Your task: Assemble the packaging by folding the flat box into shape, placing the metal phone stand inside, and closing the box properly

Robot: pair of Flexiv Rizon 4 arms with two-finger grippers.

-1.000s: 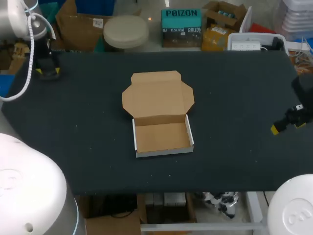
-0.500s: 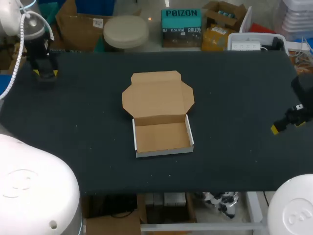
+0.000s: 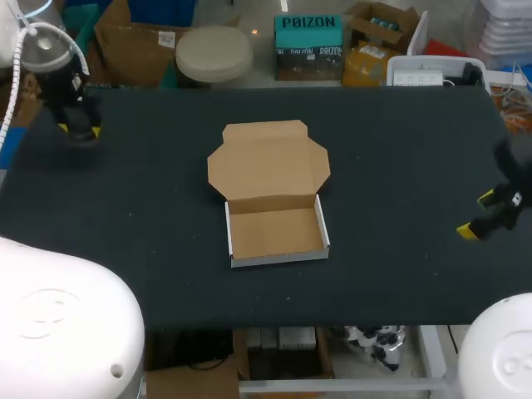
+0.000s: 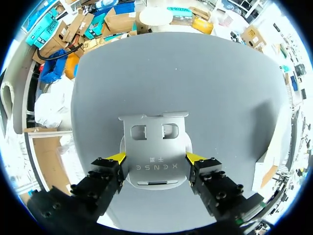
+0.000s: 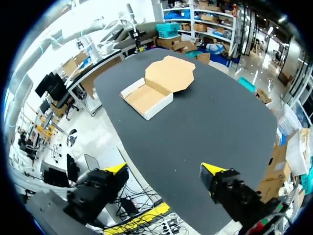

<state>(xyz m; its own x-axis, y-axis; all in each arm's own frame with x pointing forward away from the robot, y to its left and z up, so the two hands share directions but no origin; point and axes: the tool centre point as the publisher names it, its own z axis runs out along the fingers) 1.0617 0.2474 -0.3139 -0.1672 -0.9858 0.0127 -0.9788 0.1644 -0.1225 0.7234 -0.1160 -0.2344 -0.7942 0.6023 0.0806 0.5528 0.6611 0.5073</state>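
Cardboard box (image 3: 273, 195) is lying mid-bench (image 3: 399, 150) on the dark surface, with its tray folded up and its lid spread flat on the far side. My left hand (image 4: 156, 157) is gripping the metal phone stand (image 4: 155, 142) over the far left corner, well apart from the box. My right hand (image 5: 164, 170) is hanging open by the right edge.

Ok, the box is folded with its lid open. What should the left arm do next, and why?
Probably carry the metal phone stand over toward the box. The left tool appears clamped on the stand's two side edges, and the box lies open and empty.
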